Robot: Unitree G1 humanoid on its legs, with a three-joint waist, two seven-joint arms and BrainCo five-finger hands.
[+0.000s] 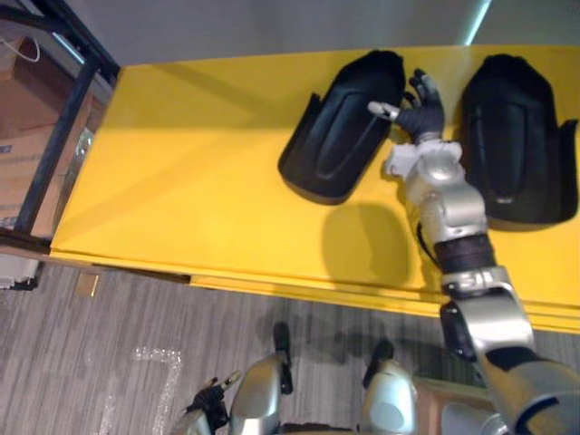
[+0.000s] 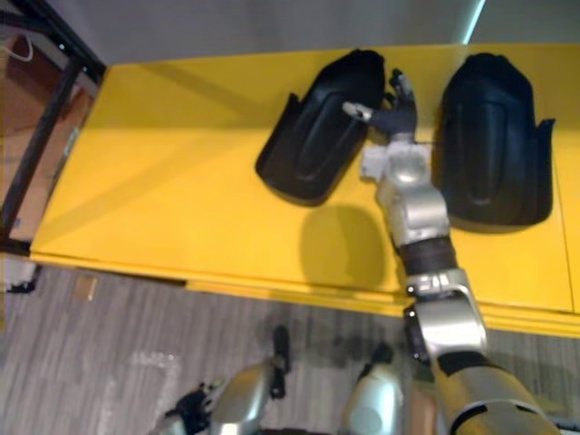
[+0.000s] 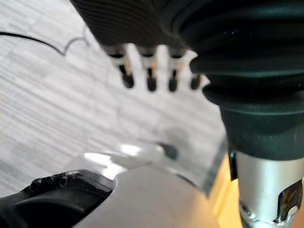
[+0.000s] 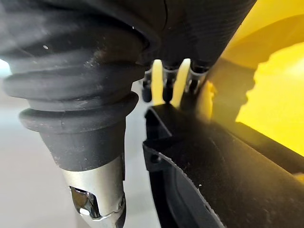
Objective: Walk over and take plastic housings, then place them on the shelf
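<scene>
Head views, table: yellow table [image 1: 181, 181] carrying two black plastic housings lying apart, left housing [image 1: 340, 127] and right housing [image 1: 512, 127].
Head views, right robot hand [image 1: 421, 113]: over the table between the housings, fingers loosely extended, thumb reaching toward the left housing, nothing grasped.
Head views, left robot hand [image 1: 210, 399]: low, above the grey floor [image 1: 109, 308].
Left wrist view: fingers [image 3: 151, 78] straight, empty, over the floor.
Right wrist view: fingers [image 4: 166, 88] extended just past a black housing rim [image 4: 199, 156]; which housing cannot be told.

The left plastic housing [image 1: 337, 127] and right plastic housing [image 1: 514, 127] look smooth, matt black. The bench [image 1: 181, 172] is smooth, glossy yellow. The floor [image 1: 91, 353] is streaked matt grey.
</scene>
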